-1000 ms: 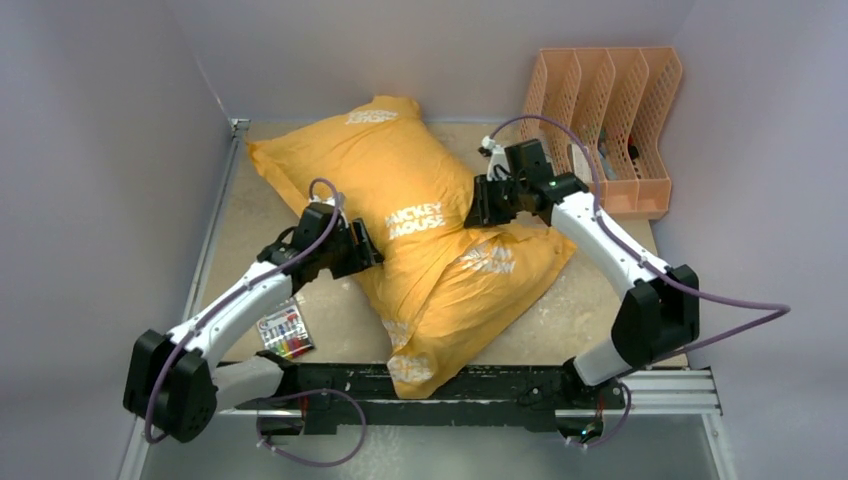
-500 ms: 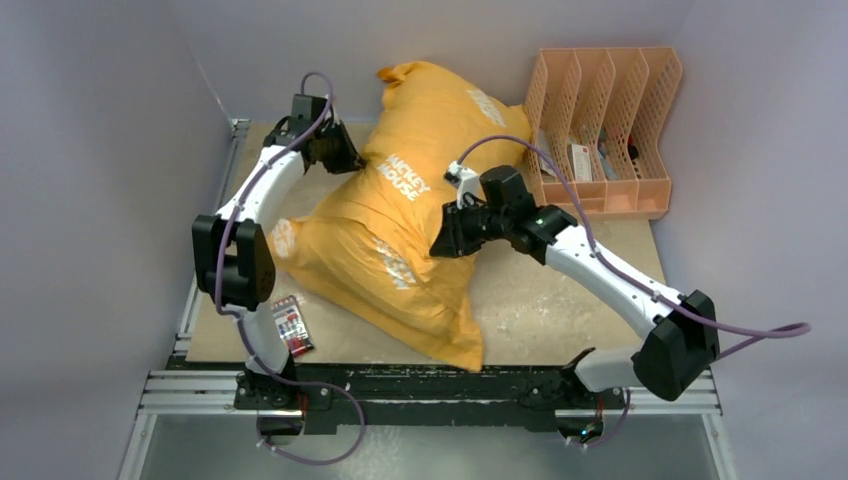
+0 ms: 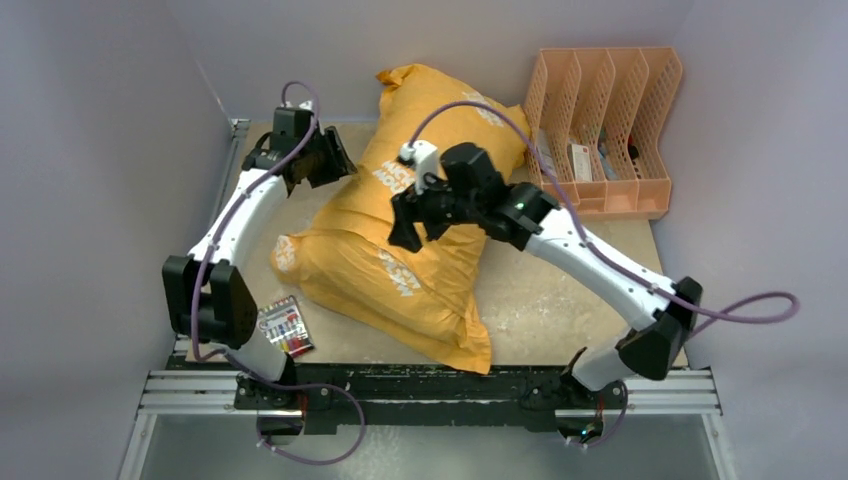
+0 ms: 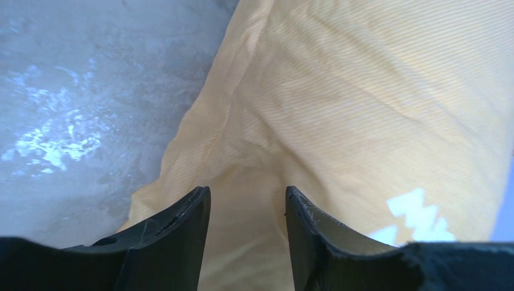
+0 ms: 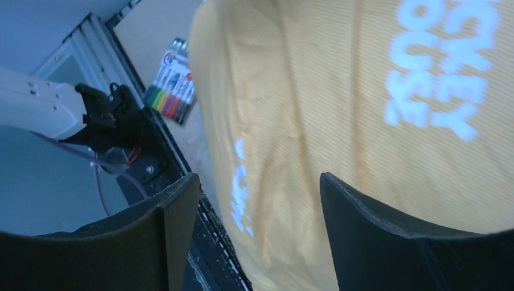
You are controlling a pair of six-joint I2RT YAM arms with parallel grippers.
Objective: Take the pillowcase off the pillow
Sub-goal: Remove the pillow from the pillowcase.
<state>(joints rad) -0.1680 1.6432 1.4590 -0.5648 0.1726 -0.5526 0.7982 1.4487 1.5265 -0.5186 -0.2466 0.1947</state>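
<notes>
The pillowcase (image 3: 372, 275) lies stuffed and bulging diagonally across the table (image 3: 560, 295), with its far end at the back wall just beside the peach file rack (image 3: 640, 130). The right gripper (image 3: 405, 228) hovers over its middle, fingers spread wide and holding nothing. The left gripper (image 3: 338, 162) sits at its far left edge, fingers partly apart over the fabric, pinching nothing.

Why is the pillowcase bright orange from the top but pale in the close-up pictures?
Top external view: the pillowcase is sharp, evenly lit, deep orange. Left wrist view: paler, with a bluish cast on the table. Right wrist view: washed out too, its white letters tinted blue.
</notes>
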